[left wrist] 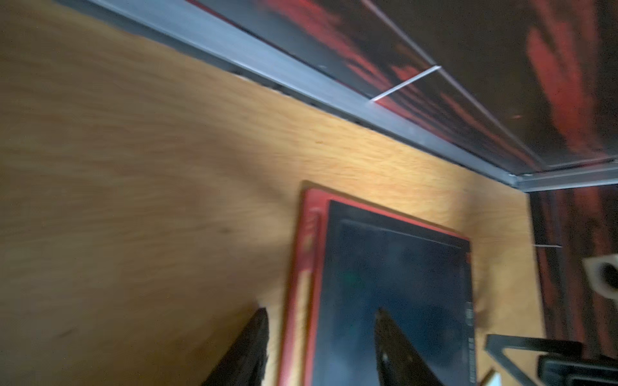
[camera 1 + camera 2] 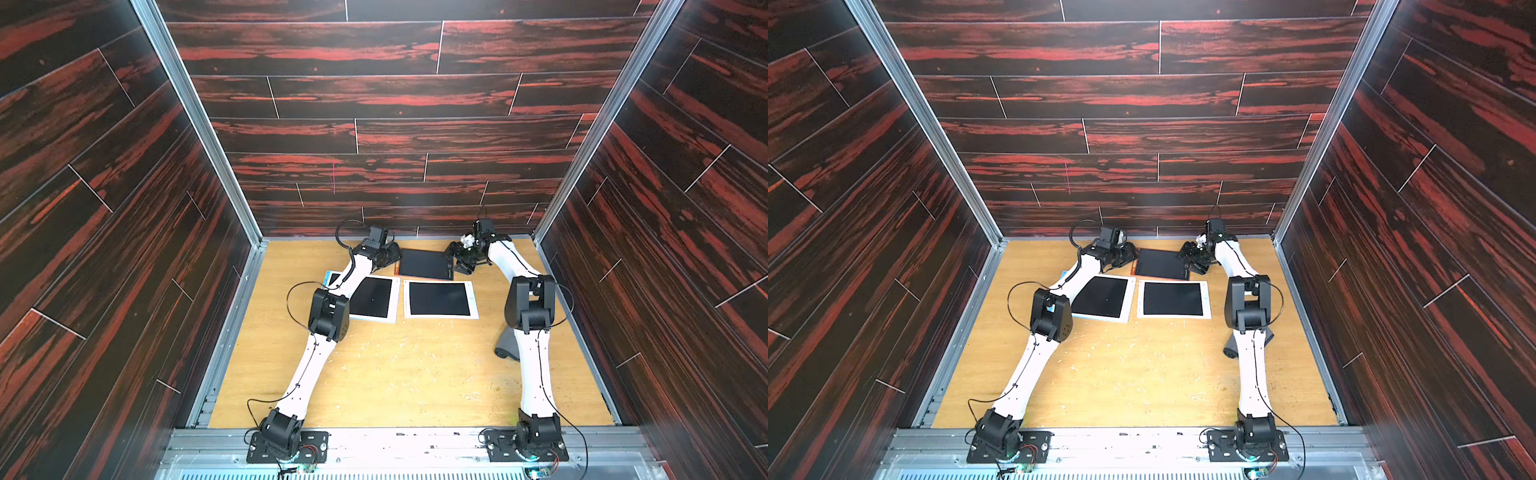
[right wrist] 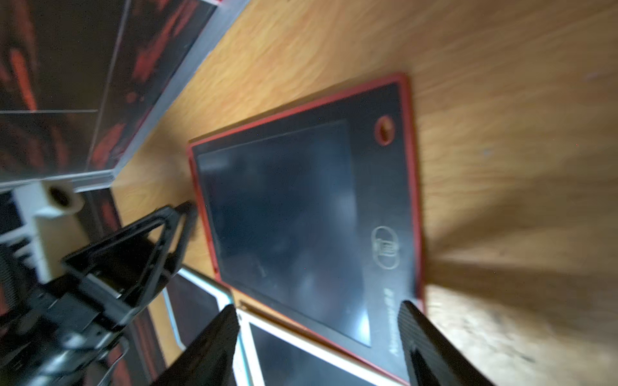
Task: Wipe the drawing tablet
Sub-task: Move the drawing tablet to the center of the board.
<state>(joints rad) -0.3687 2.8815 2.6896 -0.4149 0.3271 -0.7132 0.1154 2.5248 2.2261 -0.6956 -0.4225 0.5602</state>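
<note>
Flat at the far centre of the table (image 2: 395,374), the drawing tablet (image 2: 424,264). Flanked by left gripper (image 1: 321,310) at its left edge and right gripper (image 3: 317,304) at its right. Both gaping and empty, probably placed to steady it before any wiping.

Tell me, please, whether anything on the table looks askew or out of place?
Slightly: the left white-framed tablet sits rotated against its squarely laid neighbour, and the red-framed tablet behind them lies a little crooked too. The tabletop is scuffed. Nothing looks spilled or broken.
</note>
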